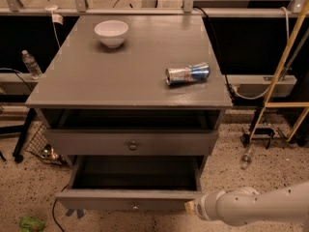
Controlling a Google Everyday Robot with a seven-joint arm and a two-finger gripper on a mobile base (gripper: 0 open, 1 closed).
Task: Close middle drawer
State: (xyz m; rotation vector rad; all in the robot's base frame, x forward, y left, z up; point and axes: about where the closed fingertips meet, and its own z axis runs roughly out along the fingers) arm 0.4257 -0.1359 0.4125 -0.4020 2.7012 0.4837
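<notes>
Middle drawer (111, 199): lower centre of your frame, pulled well out, dark inside. Gripper (191, 208): lower right, at that drawer front's right end; you cannot tell its grip state. Cabinet top (120, 79): bowl (111, 33), can (187, 74).

At middle drawer (128, 198) front's right end, pincer (191, 208); arm (251, 209) fills lower-right floor space; front's left stretch free.

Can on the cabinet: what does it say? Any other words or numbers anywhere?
Can: blue and silver printing, too blurred to read.
Bottle at the left: label too small to read.
Gripper, at the right end of the open middle drawer front: pale sticker, nothing readable.
No text can be read anywhere.
</notes>
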